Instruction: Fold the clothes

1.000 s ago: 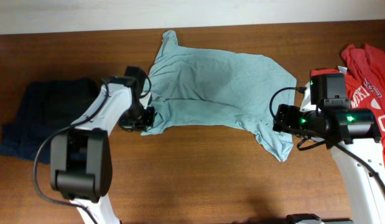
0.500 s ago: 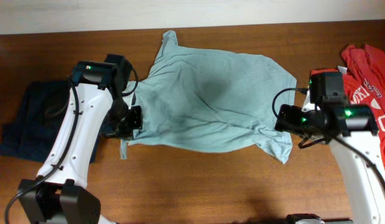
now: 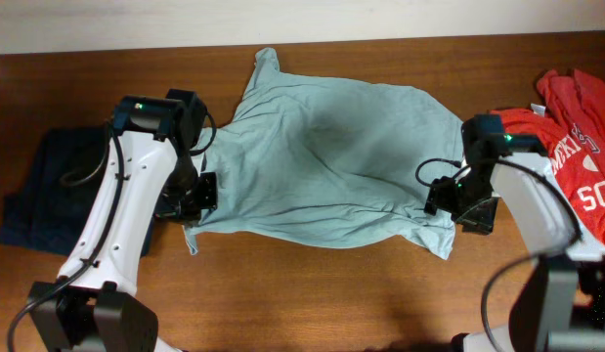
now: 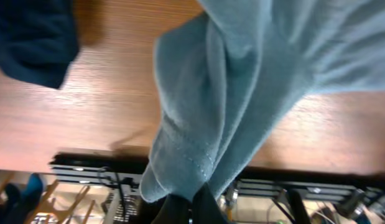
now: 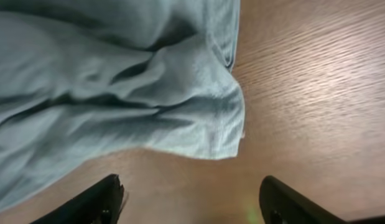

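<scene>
Pinching teal T-shirt [image 3: 331, 156] hem at left of frame between closed left fingers [image 4: 173, 211] | holding right fingers [image 5: 102, 196] wide apart, gripping nothing, just over sleeve corner at lower right | lying spread across centre of surface [image 3: 312, 293]

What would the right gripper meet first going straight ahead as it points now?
Most likely the hemmed corner of the pale teal thin T-shirt, just ahead of the open right gripper; depth is unclear.

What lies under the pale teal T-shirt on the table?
Wooden table shows round the T-shirt, which rests on it. The left gripper pinches its edge. Anything beneath the spread cloth is covered.
</scene>
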Controlling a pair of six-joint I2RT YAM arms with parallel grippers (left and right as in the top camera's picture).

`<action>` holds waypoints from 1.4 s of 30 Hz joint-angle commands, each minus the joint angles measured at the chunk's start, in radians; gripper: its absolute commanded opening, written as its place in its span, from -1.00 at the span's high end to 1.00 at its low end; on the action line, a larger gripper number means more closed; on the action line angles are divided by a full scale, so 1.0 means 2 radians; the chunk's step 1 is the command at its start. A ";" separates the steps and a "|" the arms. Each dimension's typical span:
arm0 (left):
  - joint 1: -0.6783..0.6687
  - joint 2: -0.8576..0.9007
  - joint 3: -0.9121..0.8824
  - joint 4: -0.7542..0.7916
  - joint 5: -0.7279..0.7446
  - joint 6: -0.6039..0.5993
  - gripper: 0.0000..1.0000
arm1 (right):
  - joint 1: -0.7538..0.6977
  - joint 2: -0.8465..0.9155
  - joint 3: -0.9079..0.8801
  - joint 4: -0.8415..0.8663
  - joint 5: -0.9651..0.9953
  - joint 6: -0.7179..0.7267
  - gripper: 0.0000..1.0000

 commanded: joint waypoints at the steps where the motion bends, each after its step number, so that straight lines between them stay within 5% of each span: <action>1: 0.018 -0.019 0.001 -0.002 -0.060 -0.003 0.99 | -0.010 0.019 -0.004 0.000 -0.035 -0.009 -0.50; 12: 0.056 -0.033 0.001 0.013 -0.068 -0.014 0.99 | -0.009 0.021 -0.051 -0.011 -0.063 -0.010 -0.50; 18: 0.056 -0.033 0.001 0.022 -0.068 -0.014 0.99 | -0.009 0.020 -0.106 0.019 -0.101 -0.011 -0.34; 23: 0.056 -0.033 0.001 0.024 -0.068 -0.014 1.00 | -0.009 0.020 -0.140 0.066 -0.101 -0.010 -0.07; 28: 0.056 -0.033 0.001 0.026 -0.068 -0.014 0.99 | -0.009 0.020 -0.153 0.068 -0.082 -0.011 0.71; 30: 0.056 -0.033 0.001 0.027 -0.068 -0.014 0.99 | -0.010 0.019 -0.153 0.063 -0.058 0.003 0.88; 42: 0.056 -0.033 0.001 0.026 -0.068 -0.014 0.99 | -0.010 -0.078 -0.153 -0.003 0.047 0.076 0.92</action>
